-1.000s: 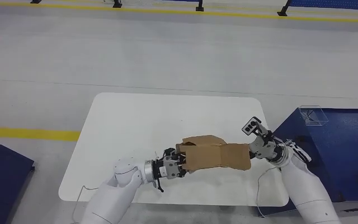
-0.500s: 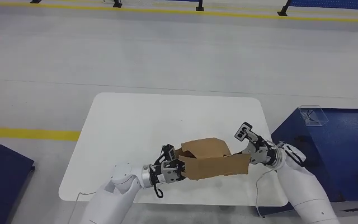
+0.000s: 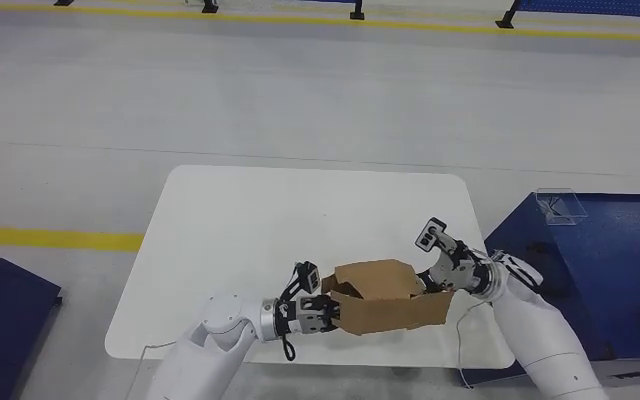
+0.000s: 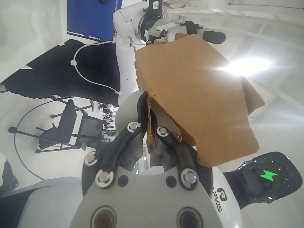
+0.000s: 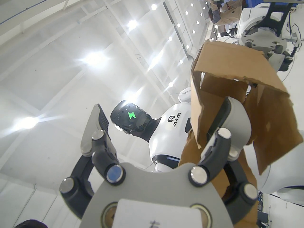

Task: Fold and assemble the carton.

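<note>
The brown cardboard carton (image 3: 385, 300) is held between both arms above the table's front edge, partly opened into a box shape with loose flaps on top. My left gripper (image 3: 318, 310) is at the carton's left end. In the left wrist view it (image 4: 148, 103) is shut on a cardboard edge of the carton (image 4: 194, 91). My right gripper (image 3: 440, 275) is at the carton's right end. In the right wrist view it (image 5: 163, 112) stands open, one finger (image 5: 234, 117) inside the carton (image 5: 268, 110) against a wall, the other finger (image 5: 97, 124) out in the air.
The white table (image 3: 250, 230) has bare room behind and left of the carton. A dark blue bin (image 3: 590, 250) stands close off the table's right side. Another blue object (image 3: 20, 305) sits on the floor to the left.
The carton has gone from nearly flat to a box shape and shifted toward the table's front edge. Both grippers moved with it, the right one turning in at its end.
</note>
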